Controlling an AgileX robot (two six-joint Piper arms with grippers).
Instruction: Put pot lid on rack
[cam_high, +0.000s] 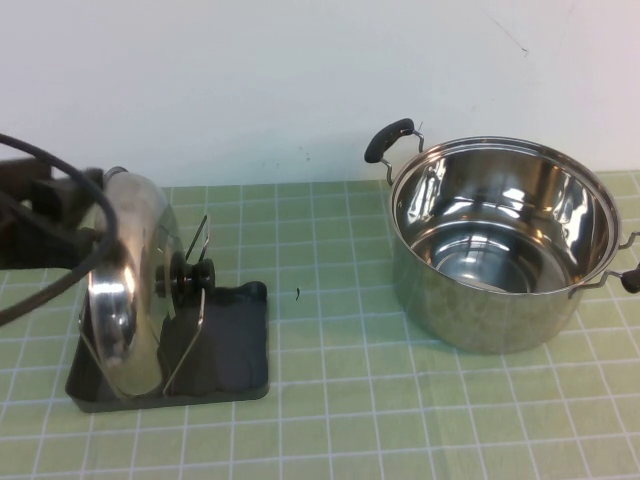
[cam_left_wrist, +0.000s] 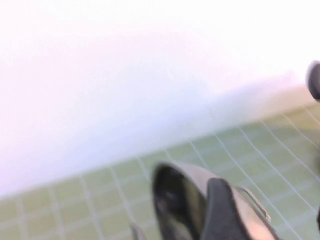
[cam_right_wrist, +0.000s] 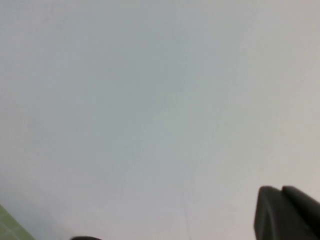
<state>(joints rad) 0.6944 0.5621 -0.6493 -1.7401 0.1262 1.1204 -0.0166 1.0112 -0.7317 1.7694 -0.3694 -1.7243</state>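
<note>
The pot lid (cam_high: 125, 290) stands on its edge between the wire prongs of the rack (cam_high: 235, 340) at the table's left, with its black knob (cam_high: 190, 275) facing right. My left gripper is in front of the lid's upper-left edge in the high view; it shows with its dark arm (cam_high: 40, 215) and cables at the far left. In the left wrist view the left gripper (cam_left_wrist: 267, 220) is open. One dark finger (cam_left_wrist: 220, 212) lies against the blurred lid rim (cam_left_wrist: 172, 197). My right gripper (cam_right_wrist: 287, 215) is out of the high view and shows as a dark tip against the white wall.
The deep steel pot (cam_high: 500, 240) stands open on the right of the green checked mat (cam_high: 330, 400), its black-tipped handles pointing back-left and right. A white wall runs along the back.
</note>
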